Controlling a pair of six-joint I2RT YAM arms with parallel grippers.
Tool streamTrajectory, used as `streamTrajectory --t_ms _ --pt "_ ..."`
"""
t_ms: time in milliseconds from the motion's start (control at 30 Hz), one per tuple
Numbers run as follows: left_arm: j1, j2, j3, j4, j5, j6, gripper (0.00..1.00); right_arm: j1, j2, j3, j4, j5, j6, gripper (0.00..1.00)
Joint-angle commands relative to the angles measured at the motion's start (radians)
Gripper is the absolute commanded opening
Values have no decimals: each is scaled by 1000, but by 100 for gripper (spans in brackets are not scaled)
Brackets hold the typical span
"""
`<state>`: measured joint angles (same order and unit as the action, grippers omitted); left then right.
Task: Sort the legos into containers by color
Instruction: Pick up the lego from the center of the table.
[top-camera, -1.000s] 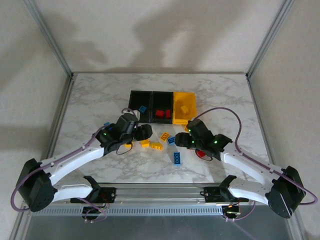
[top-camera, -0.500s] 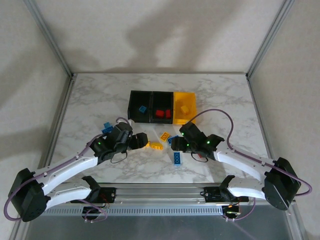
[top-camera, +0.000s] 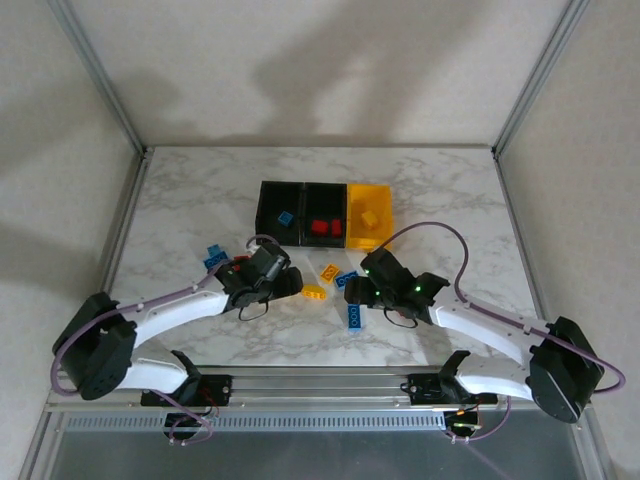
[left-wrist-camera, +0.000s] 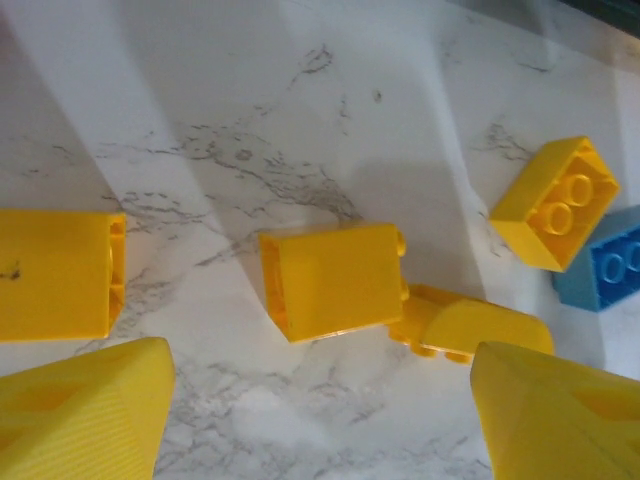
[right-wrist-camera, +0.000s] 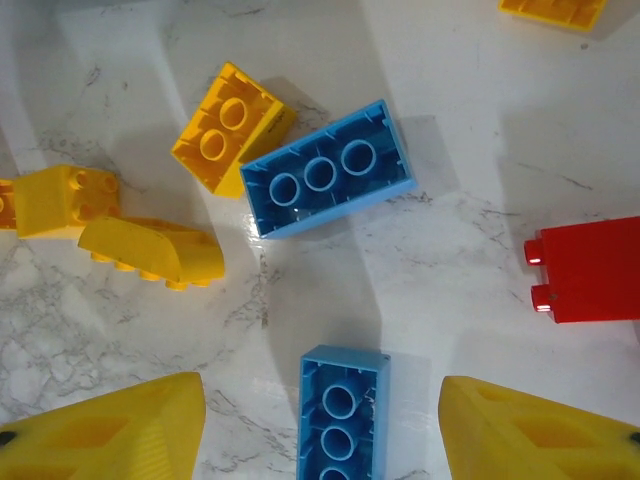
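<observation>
Three containers stand in a row: a black bin (top-camera: 270, 212) with a blue lego, a black bin (top-camera: 325, 208) with red legos, and a yellow bin (top-camera: 380, 213) with a yellow lego. My left gripper (top-camera: 287, 283) (left-wrist-camera: 320, 425) is open just short of a yellow brick (left-wrist-camera: 335, 280) lying on its side, with nothing between its fingers (left-wrist-camera: 85, 415). My right gripper (top-camera: 354, 294) (right-wrist-camera: 325, 435) is open and straddles an upside-down blue brick (right-wrist-camera: 343, 410) (top-camera: 355, 316), its fingers (right-wrist-camera: 540, 430) apart from the brick.
Loose legos lie between the grippers: a curved yellow piece (left-wrist-camera: 470, 325) (right-wrist-camera: 150, 250), a yellow two-by-two (left-wrist-camera: 555, 203) (right-wrist-camera: 232, 125), a long blue brick (right-wrist-camera: 328, 170) and another yellow brick (left-wrist-camera: 55, 273); a red brick lies right of the right gripper. A blue brick (top-camera: 214, 256) lies left of the left arm.
My left gripper has come down toward the yellow bricks and its jaws have widened. My right gripper has shifted slightly nearer, over the blue brick.
</observation>
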<state>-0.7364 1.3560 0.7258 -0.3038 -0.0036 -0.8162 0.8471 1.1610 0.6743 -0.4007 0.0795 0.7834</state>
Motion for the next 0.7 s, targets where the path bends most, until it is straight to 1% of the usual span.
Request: streamTrajectory --t_ms 0,133,233,367,467,500,667 --pt "-10 64 54 4 -52 -11 77 10 -29 -18 -2 26 23 63" --pt "-22 144 93 11 -58 -7 76 10 -39 -22 -6 32 25 63" --pt "-26 196 120 -1 -77 -4 73 10 -44 -29 -10 32 29 63" --pt "-27 243 126 3 -90 -4 61 10 -55 -35 -13 39 33 64" --pt "-26 260 128 9 -87 0 44 8 -62 -38 -15 42 34 64" --pt "-26 260 129 11 -85 -1 41 10 -64 -38 -14 42 34 64" --pt "-26 251 147 -12 -101 12 32 9 -77 -51 -2 37 45 63"
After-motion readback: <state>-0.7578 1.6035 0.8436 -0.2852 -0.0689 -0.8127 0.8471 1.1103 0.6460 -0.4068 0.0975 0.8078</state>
